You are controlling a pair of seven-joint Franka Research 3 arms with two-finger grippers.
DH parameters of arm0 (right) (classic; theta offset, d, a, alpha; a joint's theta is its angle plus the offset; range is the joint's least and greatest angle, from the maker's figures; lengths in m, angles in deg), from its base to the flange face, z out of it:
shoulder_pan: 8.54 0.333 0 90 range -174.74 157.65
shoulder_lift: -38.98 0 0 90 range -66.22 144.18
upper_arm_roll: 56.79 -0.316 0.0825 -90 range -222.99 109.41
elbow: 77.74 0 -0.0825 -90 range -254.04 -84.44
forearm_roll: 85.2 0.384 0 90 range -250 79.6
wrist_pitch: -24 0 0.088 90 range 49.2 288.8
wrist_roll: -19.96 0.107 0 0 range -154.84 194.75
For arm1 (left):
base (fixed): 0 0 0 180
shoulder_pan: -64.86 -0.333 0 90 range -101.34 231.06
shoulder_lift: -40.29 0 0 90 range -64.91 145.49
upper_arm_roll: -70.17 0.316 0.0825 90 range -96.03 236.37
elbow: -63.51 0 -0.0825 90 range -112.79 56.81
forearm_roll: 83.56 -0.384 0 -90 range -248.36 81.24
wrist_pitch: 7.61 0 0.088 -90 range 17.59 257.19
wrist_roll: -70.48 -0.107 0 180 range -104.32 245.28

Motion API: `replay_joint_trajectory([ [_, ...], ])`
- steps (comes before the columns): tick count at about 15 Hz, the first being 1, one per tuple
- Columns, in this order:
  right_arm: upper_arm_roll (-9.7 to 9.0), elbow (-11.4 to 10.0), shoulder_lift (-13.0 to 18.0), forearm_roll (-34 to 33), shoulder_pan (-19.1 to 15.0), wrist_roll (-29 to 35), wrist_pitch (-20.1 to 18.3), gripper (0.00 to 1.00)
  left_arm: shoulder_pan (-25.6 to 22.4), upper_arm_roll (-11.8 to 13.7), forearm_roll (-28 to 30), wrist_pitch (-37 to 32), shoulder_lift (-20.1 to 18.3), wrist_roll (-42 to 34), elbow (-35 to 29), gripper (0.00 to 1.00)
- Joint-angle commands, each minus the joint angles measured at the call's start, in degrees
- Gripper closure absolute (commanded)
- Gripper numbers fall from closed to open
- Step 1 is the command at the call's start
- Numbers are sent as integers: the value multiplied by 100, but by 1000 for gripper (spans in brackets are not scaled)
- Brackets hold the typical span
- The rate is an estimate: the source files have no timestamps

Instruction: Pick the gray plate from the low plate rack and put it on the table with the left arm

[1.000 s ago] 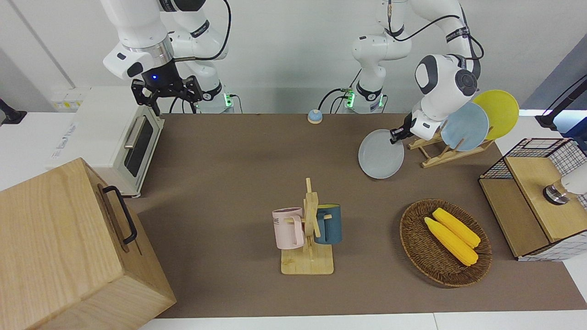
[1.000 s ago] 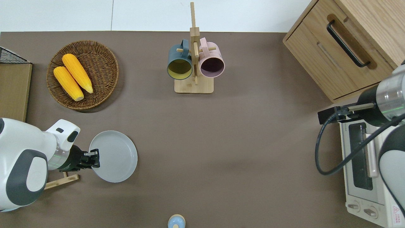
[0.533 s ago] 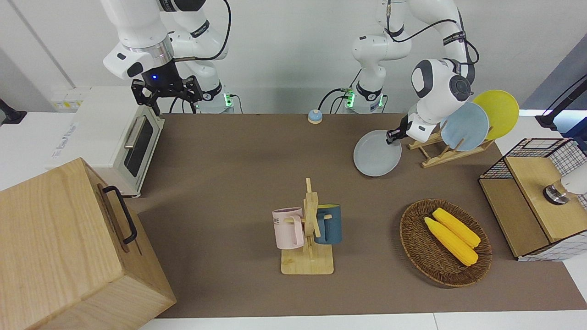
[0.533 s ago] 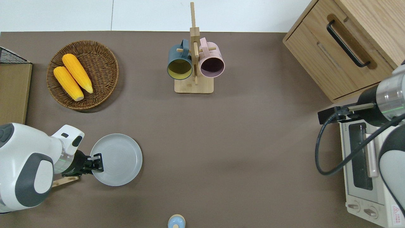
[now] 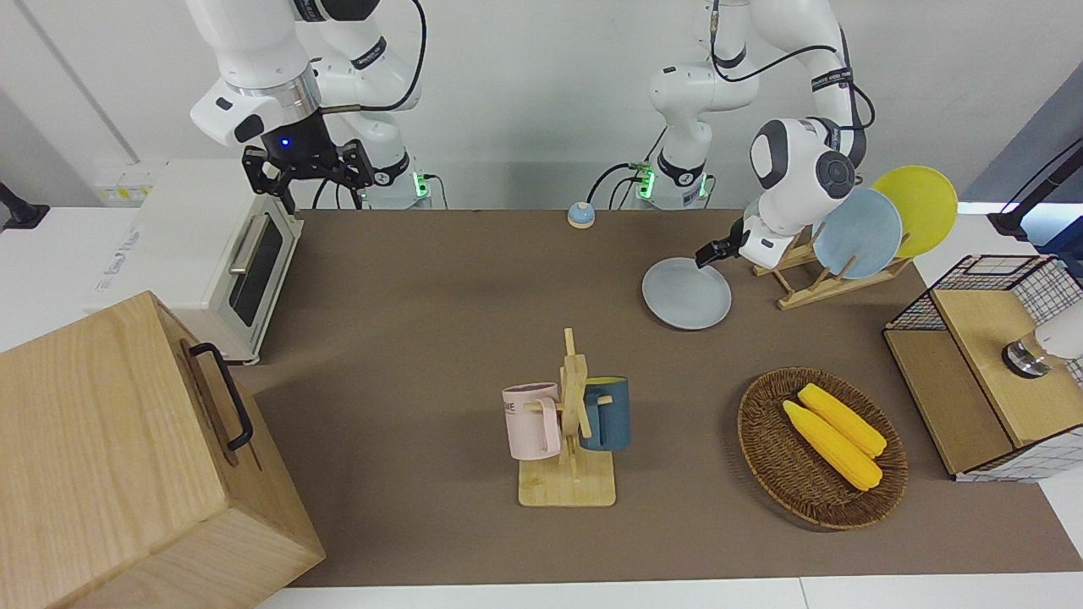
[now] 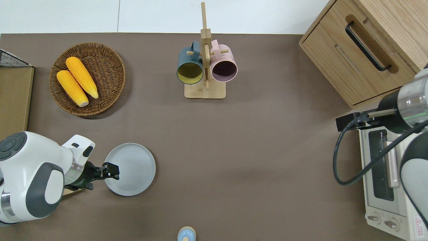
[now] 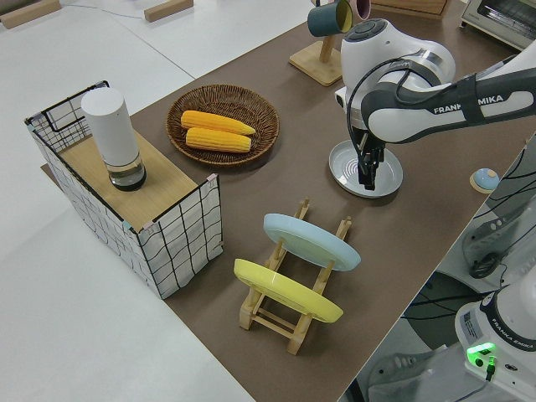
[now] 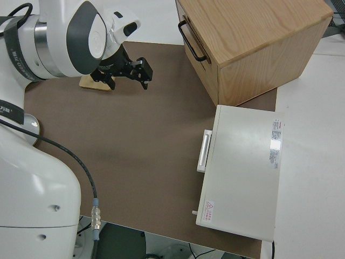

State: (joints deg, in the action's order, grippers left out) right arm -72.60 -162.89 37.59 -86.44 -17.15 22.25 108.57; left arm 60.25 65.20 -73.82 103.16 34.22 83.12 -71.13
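Front view: the gray plate (image 5: 686, 293) lies nearly flat on the table (image 5: 440, 296) just beside the low plate rack (image 5: 825, 275). Overhead view: the left gripper (image 6: 112, 169) is open at the plate's rim. The right arm is parked.

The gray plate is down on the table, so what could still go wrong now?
The left gripper is open at the rim of the gray plate, so moving away carelessly might make it shift on the table. Pulling back, the arm could bump the low plate rack close by, which holds the light blue plate and yellow plate.
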Motion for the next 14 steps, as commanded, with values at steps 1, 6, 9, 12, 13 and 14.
replay_joint_trajectory([
  [1,-98,51,7,-8,-106,69,-81,17,-23,-39,-926,-11,-96,107,437,7],
  [6,-98,51,15,-8,-106,69,-72,17,21,198,-1370,-1081,-52,46,1597,9],
  [9,-98,51,15,-8,-106,69,-81,17,22,225,-1370,-2013,-43,-7,2484,9],
  [12,-98,51,7,-8,-106,69,-81,17,39,260,-1308,-2165,-96,-77,2794,9],
  [13,-98,51,15,-8,-106,69,-81,17,48,251,-1291,-2121,-96,-156,2881,9],
  [14,-98,51,15,-8,-115,69,-81,17,57,251,-1212,-2095,-70,-192,3013,9],
])
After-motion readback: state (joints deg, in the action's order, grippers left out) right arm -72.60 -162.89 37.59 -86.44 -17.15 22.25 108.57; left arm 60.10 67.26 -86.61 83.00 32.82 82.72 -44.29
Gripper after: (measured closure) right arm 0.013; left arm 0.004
